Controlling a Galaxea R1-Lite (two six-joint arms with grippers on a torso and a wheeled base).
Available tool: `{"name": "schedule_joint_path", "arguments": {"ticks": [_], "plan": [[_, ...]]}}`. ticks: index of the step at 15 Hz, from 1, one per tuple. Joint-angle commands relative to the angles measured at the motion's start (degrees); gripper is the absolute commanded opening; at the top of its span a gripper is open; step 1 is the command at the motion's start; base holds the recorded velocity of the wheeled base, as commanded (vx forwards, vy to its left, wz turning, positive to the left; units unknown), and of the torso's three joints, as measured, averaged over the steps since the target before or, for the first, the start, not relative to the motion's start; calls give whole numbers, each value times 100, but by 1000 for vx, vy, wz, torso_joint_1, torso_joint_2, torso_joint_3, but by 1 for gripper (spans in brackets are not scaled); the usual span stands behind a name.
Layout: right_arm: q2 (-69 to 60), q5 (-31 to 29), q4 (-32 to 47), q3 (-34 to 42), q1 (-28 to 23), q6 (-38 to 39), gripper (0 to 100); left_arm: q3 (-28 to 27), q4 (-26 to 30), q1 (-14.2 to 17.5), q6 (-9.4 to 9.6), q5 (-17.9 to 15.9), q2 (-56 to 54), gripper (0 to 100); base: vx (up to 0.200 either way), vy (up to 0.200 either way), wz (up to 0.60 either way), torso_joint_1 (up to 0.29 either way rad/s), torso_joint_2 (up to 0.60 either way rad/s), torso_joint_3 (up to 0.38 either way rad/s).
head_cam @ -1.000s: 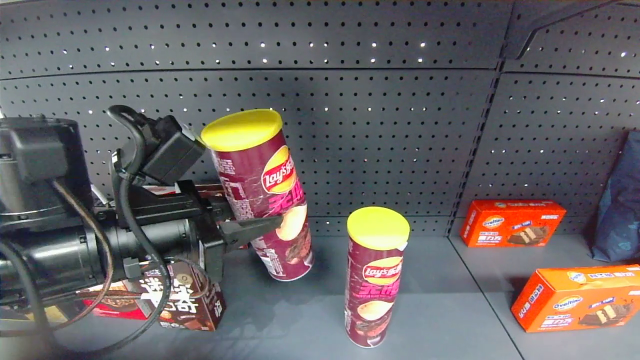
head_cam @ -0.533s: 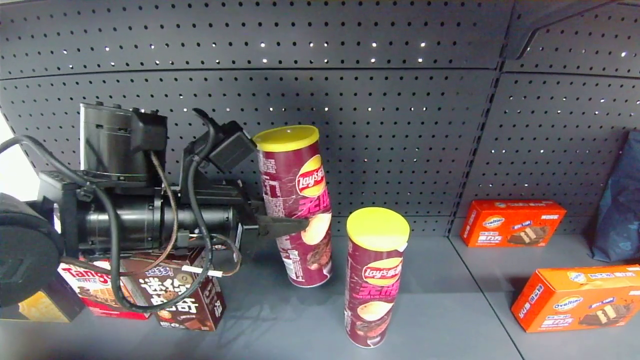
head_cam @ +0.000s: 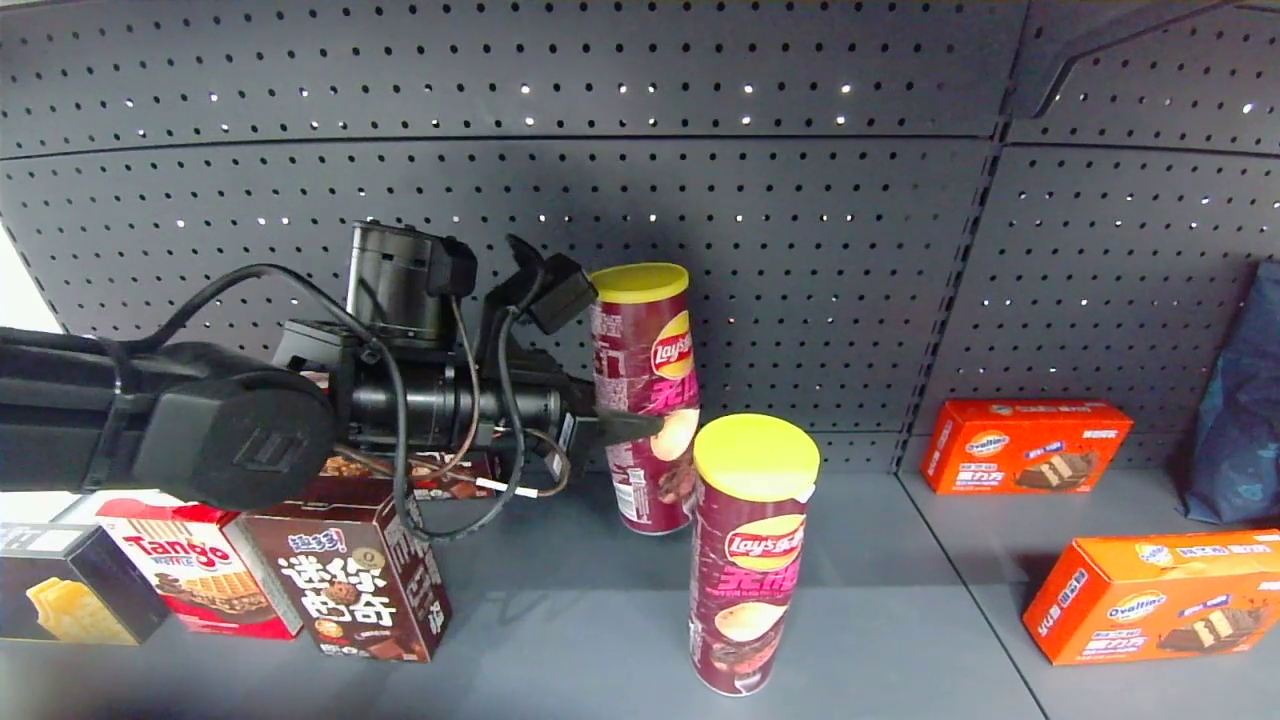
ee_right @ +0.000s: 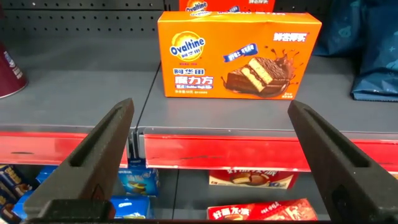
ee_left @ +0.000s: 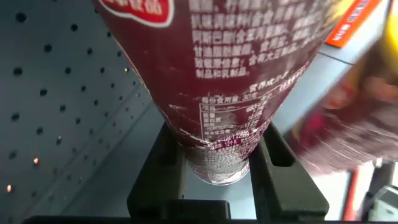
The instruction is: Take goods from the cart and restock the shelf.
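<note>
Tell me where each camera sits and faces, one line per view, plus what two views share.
Head view: on the head, facing forward and down at the shelf; left arm at left, left tool shut on the held can.
Left wrist view: on that wrist, facing along its tool at the can's lower end.
Right wrist view: on the right wrist, facing an orange box, framed by the open right tool.
Shared: head and left wrist views both show the held can.

1. Back can (head_cam: pixel 645 390), centre: maroon, yellow lid.
2. Front can (head_cam: pixel 745 560): same maroon and yellow, yep.
3. Far box (head_cam: pixel 1025 445) and near box (head_cam: pixel 1150 595), right side: bright orange.
4. Pegboard (head_cam: pixel 700 200): dark grey, dotted with holes.
5. Brown box (head_cam: pixel 350 580), lower left: white lettering.
</note>
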Motion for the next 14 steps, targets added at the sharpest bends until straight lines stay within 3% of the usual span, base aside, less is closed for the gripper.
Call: {"name": "schedule_joint_path", "arguments": {"ticks": [1,4,6,9,14], "plan": [[10,2,-2,0,4,0,100,-173,-12,7,164,-8,407,0,0,0,0,0,0,0],[10,2,-2,0,4,0,100,-234,-355,60,568,-8,706,0,0,0,0,0,0,0],[10,2,-2,0,4,0,100,-234,-478,69,674,-25,811,0,0,0,0,0,0,0],[10,2,-2,0,4,0,100,-243,-663,200,753,-667,873,0,0,0,0,0,0,0],[10,2,-2,0,4,0,100,-243,-663,280,1166,-693,987,0,0,0,0,0,0,0]]}}
